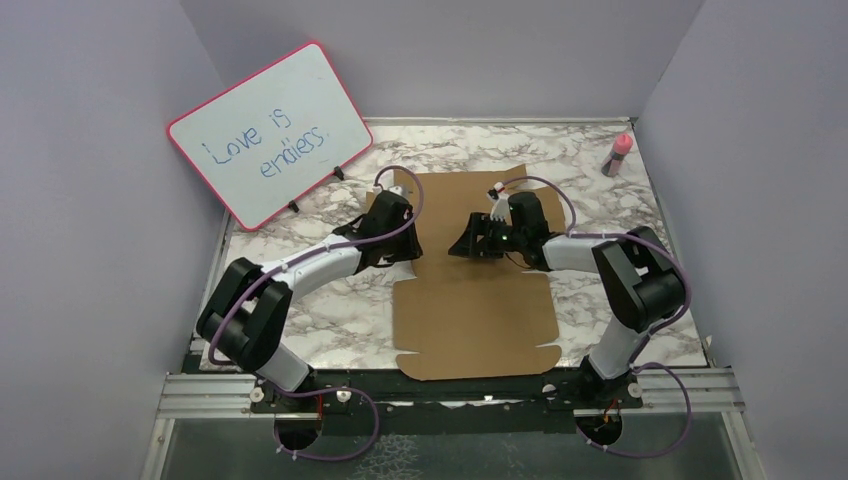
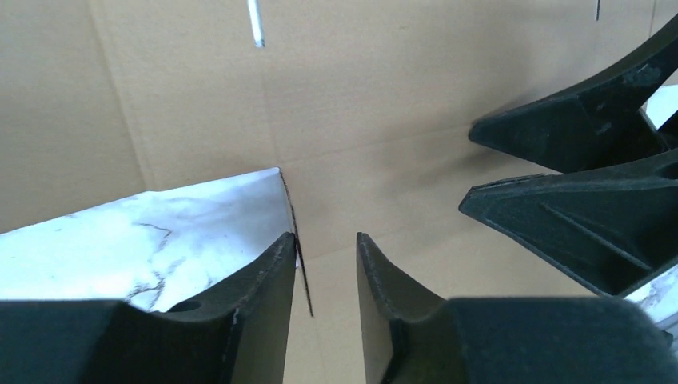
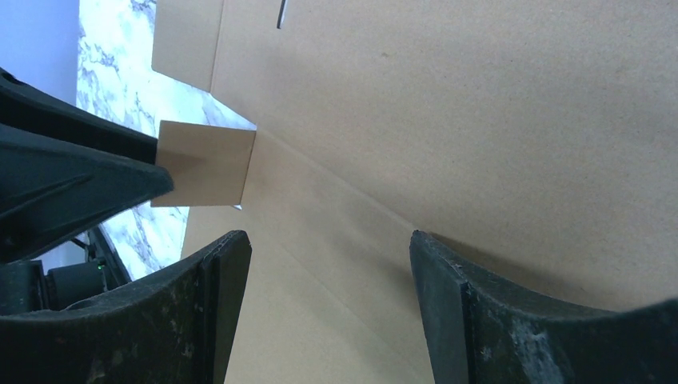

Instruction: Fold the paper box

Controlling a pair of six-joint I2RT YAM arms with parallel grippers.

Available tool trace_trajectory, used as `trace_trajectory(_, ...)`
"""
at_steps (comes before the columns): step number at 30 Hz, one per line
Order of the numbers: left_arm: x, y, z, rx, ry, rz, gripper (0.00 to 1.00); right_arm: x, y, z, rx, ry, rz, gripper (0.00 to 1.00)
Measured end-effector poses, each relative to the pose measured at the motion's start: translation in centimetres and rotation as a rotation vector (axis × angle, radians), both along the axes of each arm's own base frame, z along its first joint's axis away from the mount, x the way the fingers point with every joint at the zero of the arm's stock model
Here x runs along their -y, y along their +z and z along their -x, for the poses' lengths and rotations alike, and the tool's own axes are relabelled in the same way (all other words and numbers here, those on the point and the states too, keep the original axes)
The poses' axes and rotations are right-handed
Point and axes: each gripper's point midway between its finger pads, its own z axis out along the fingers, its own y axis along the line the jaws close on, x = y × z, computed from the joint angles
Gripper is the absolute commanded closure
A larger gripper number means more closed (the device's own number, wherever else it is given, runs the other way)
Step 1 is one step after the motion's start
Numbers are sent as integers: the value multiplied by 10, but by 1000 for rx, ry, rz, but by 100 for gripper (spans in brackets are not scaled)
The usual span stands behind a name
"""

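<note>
The paper box (image 1: 480, 320) lies as a flat brown cardboard sheet on the marble table (image 1: 330, 320). It fills most of the left wrist view (image 2: 360, 104) and the right wrist view (image 3: 480, 120). My left gripper (image 1: 408, 250) is at the sheet's left edge, its jaws a little apart (image 2: 326, 240). A small side flap (image 3: 204, 164) stands up there, seen edge-on (image 2: 297, 248) against the left finger, not clamped. My right gripper (image 1: 462, 245) hovers wide open over the sheet's middle (image 3: 328, 236), holding nothing, its tips facing the left gripper.
A pink-framed whiteboard (image 1: 270, 130) leans at the back left. A pink bottle (image 1: 619, 153) stands at the back right corner. Grey walls enclose the table on three sides. The right gripper's fingers (image 2: 576, 176) show close by in the left wrist view.
</note>
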Motion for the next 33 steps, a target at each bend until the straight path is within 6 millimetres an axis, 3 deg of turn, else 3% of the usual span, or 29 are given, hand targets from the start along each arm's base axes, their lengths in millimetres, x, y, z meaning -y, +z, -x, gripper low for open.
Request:
trace_trajectory(7,-9,42,-17,112,6,-56,47,9,12,5,5,-9,69,17)
trace_trajectory(14,4,69,-29,180,-35,-50,40,33,58,-8,142,-104,168,12)
trace_trajectory(20,32,52,-29,149,-124,-65,37,73,62,-15,163,-240,299,7)
trace_trajectory(26,65,20,-29,86,-213,-63,36,126,48,-13,100,-389,399,4)
trace_trajectory(33,86,2,-43,76,-268,-61,35,177,25,-4,9,-546,444,2)
